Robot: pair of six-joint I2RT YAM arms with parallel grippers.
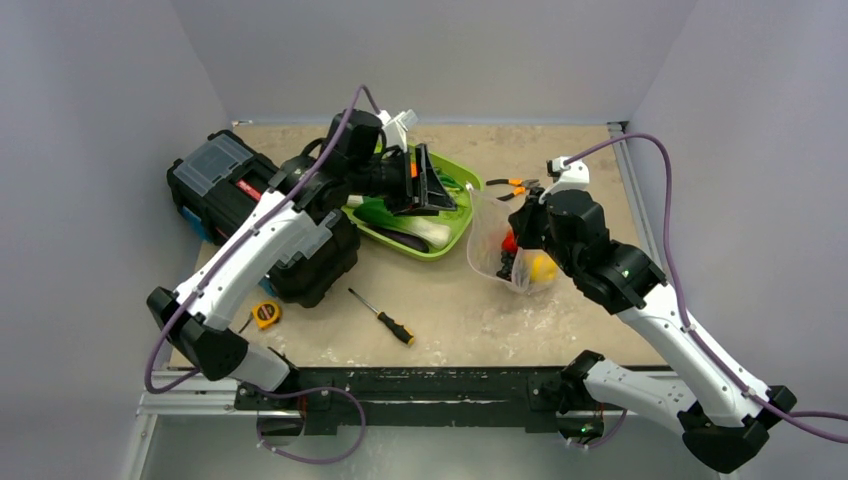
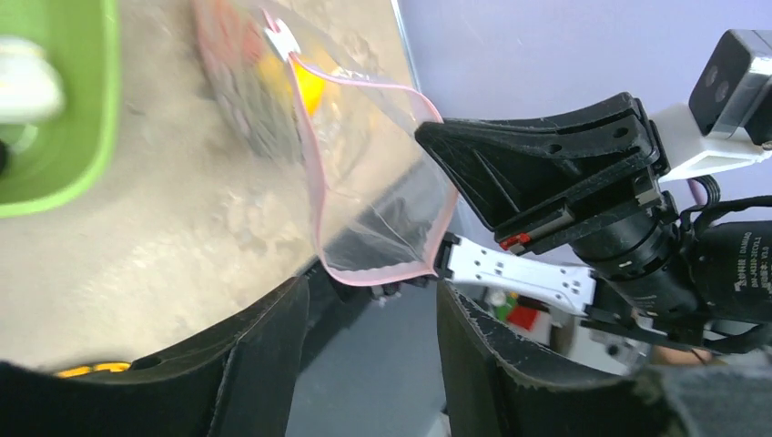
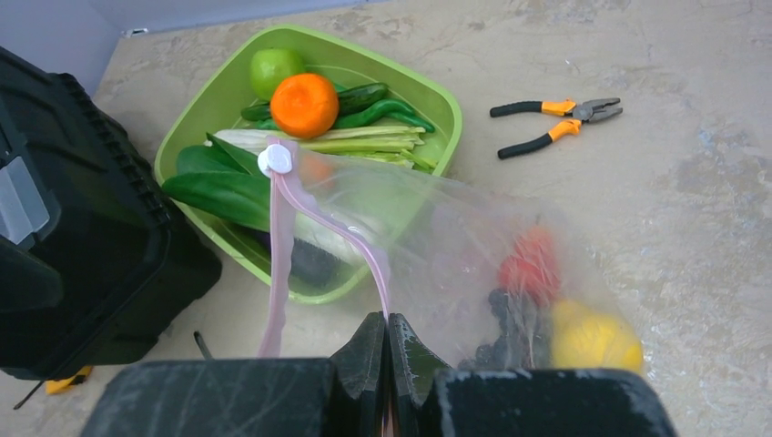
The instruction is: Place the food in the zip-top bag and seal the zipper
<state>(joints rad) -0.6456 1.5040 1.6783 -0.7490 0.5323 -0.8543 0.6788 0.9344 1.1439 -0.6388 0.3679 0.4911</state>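
the right gripper (image 3: 387,360) is clamped on the zip-top bag (image 3: 437,228) at its pink zipper (image 3: 279,255), mouth gaping left toward the lime tray (image 3: 414,96), where the left gripper (image 1: 432,185), jaws apart, hovers nearer the unpacked food (image 3: 304,104).

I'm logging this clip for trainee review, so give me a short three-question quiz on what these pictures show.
1. True or false: the right fingers are shut on the zipper of the zip-top bag.
2. The left fingers are: A open; B shut on the bag; C shut on the zipper.
3. Fill in: inside the bag lie the red pepper, the dark grapes and a yellow ____.
Key: 1 true; 2 A; 3 lemon.
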